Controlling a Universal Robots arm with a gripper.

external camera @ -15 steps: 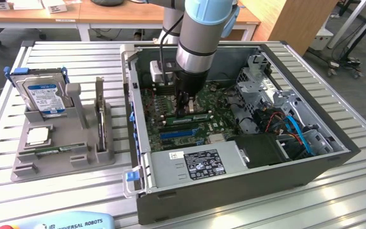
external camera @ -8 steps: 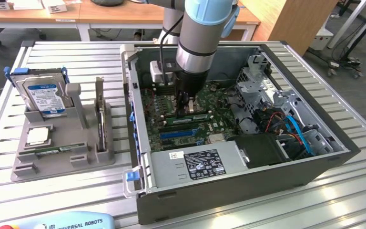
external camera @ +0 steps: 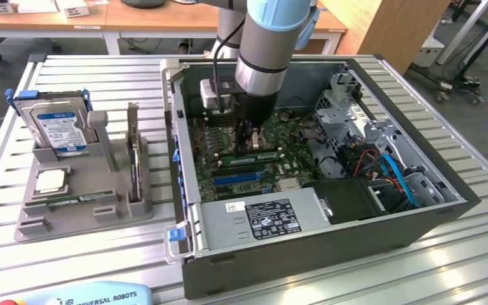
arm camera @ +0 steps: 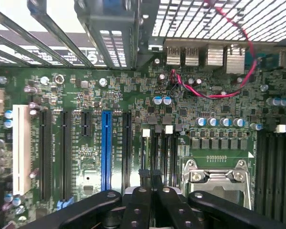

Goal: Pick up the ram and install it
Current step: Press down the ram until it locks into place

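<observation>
**Closed gripper sits low over memory slots inside open computer**

In the middle of the slatted metal table (external camera: pixel 456 267), the open computer case (external camera: pixel 312 257) lies on its side. Its dark front wall and the grey power supply (external camera: pixel 261 219) close off the near side of the opening. To the exterior view's left, a grey tray (external camera: pixel 83 219) stands just beside the case with a narrow strip of table between them. It carries a green strip (external camera: pixel 68 202) lying flat in a front groove, a square silver chip (external camera: pixel 49 181) behind that, and a blue-labelled hard drive (external camera: pixel 58 127) upright at the back.

Inside the case the room is tight. A black fan housing (external camera: pixel 354 197) and a blue cable (external camera: pixel 396 178) crowd the exterior view's right, and a metal drive cage (external camera: pixel 345 108) rises farther back. The arm comes straight down through the open top, between the case's left rim and that cage.

The gripper (external camera: pixel 248 143) is pinched fully together, and nothing shows between its black fingers (arm camera: pixel 138 205). In the wrist view the gripper (arm camera: pixel 150 174) hangs just over the dark memory slots, between a long blue slot (arm camera: pixel 106 148) and the silver processor socket (arm camera: pixel 217 176).

The ram (external camera: pixel 261 155) appears as a green stick with a pale label directly below the fingertips. Its long axis runs across the exterior view, parallel to the blue slot (external camera: pixel 239 178) nearer the camera. Whether it is pressed fully home cannot be told.

Beyond the case stand wooden desks (external camera: pixel 142 22).
</observation>
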